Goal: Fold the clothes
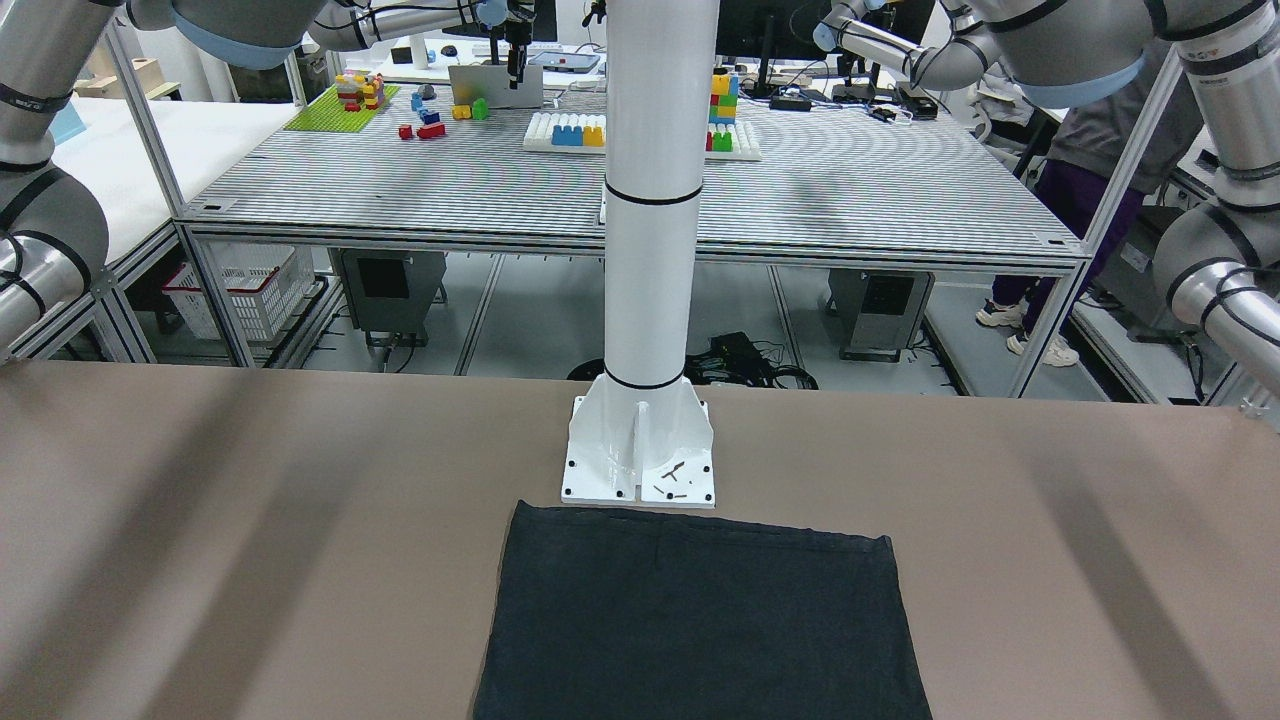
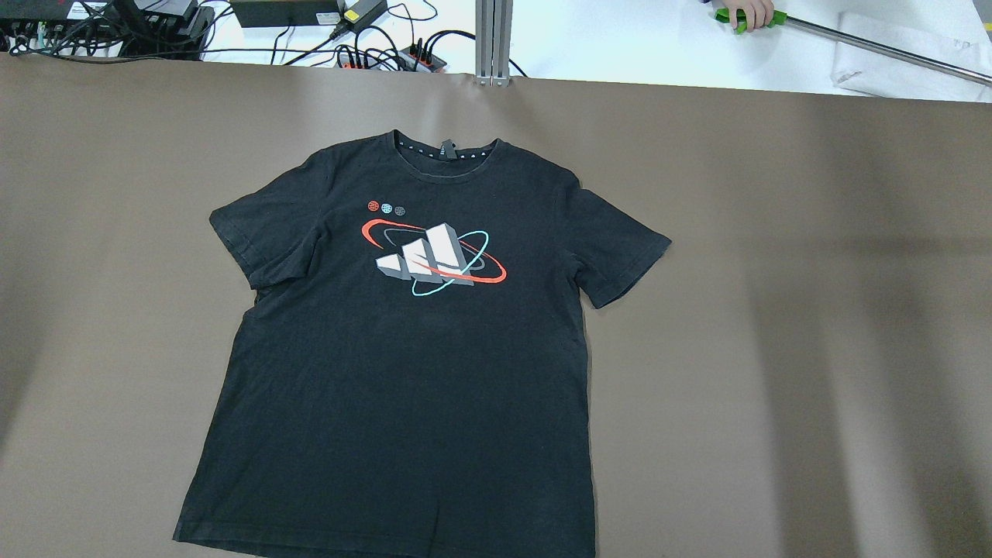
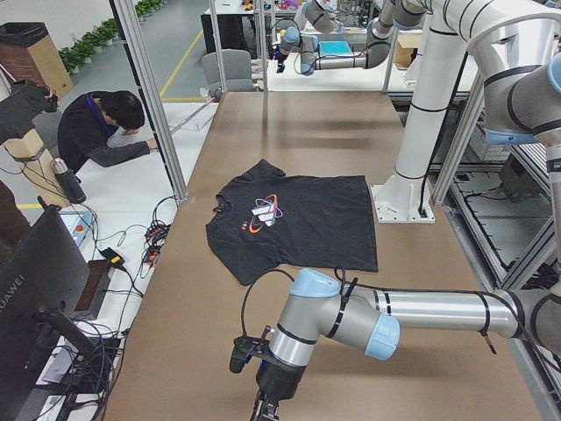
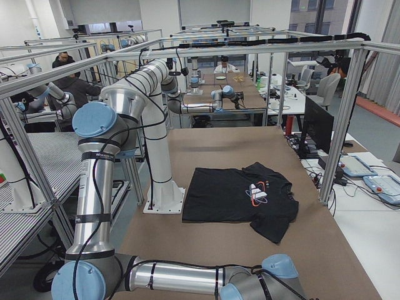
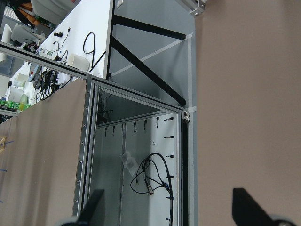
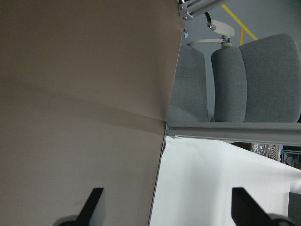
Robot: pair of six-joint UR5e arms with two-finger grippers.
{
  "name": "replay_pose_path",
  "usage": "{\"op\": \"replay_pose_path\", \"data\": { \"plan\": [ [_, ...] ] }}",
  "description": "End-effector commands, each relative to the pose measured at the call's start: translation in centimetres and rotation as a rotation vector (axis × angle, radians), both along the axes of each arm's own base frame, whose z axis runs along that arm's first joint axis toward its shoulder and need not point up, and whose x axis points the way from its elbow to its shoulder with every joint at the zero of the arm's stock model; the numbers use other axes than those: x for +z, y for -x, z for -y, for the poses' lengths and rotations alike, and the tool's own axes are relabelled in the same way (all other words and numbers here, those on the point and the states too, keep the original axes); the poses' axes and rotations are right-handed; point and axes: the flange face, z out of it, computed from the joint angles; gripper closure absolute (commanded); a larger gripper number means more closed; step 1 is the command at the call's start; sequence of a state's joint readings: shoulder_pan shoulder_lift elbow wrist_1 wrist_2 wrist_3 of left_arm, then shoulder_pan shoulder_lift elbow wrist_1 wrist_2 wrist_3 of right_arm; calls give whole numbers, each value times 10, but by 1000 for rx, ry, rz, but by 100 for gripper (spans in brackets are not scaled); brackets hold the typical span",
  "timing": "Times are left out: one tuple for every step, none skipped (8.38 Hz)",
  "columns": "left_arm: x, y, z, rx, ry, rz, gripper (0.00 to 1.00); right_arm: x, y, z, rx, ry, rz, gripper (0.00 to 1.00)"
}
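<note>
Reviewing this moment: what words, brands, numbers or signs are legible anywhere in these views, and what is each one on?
"HUAWEI": on the edge of the dark monitor at the table's end, in the exterior left view.
T-shirt: the chest print is a three-bar graphic with rings and has no words.
The round badges above it and the neck tag are too small to read.
Nothing else is legible.

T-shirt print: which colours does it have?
White-grey bars with red and teal rings on the black T-shirt; clearest in the overhead view.
</note>
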State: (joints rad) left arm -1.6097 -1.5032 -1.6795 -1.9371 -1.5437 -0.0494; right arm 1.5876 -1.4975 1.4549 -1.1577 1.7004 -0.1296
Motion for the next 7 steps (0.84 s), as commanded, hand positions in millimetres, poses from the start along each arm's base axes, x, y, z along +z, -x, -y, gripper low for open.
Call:
{"op": "replay_pose_path", "data": {
  "plan": [
    [3, 1, -8, 8, 4, 3, 5, -19, 6, 14, -15, -22, 21, 6],
    [6, 0, -11, 6, 7, 0, 6, -37, 15, 35, -30, 4, 21, 6],
    [2, 0, -10, 2, -16, -2, 6, -46, 32, 45, -58, 16, 20, 6],
    [2, -1, -9, 4, -28, -5, 5, -46, 51, 48, -78, 18, 21, 6],
    [0, -2, -6, 5, -33, -5, 5, -48, 63, 50, -97, 2, 22, 6],
    [3, -2, -6, 9, -30, -5, 5, -54, 63, 50, -101, -3, 20, 6],
    [0, -3, -4, 11, -39, -6, 5, -53, 63, 50, -108, 5, 17, 6]
  ]
}}
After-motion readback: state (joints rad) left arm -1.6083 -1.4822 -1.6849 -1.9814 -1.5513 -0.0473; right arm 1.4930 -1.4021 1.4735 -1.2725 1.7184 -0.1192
